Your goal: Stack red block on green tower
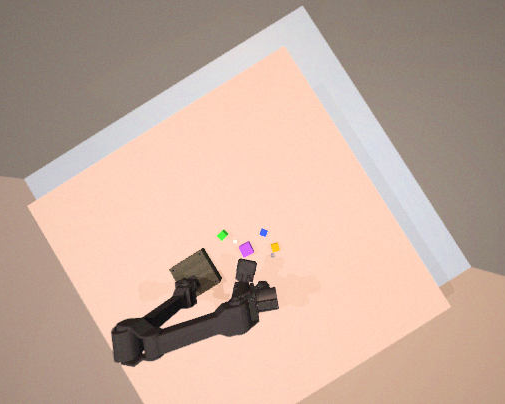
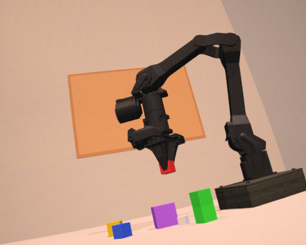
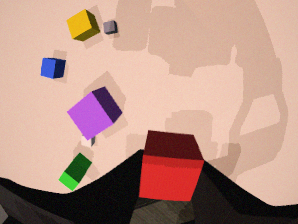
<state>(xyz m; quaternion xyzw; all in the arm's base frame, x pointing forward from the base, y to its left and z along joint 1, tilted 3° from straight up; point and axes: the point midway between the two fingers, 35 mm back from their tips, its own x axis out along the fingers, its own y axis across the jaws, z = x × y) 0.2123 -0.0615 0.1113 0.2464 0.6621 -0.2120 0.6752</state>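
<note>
The red block (image 2: 168, 167) (image 3: 171, 172) is held between the fingertips of my gripper (image 2: 166, 165), which is shut on it. It hangs in the air, higher than the tower's top in the exterior view. The arm hides the red block in the top view. The green tower (image 1: 222, 235) (image 2: 203, 206) (image 3: 75, 172) stands upright, two blocks high, with nothing on top. It is off to the left of the held block in the wrist view, beyond the left finger's edge.
A purple block (image 1: 246, 249) (image 2: 165, 216) (image 3: 92, 114) and a small white block (image 1: 235, 241) (image 2: 183, 219) stand near the tower. A blue block (image 1: 263, 232) (image 2: 122, 230) (image 3: 52, 68), a yellow block (image 1: 275, 247) (image 3: 82, 25) and a small grey block (image 1: 272, 255) (image 3: 110, 27) lie farther off.
</note>
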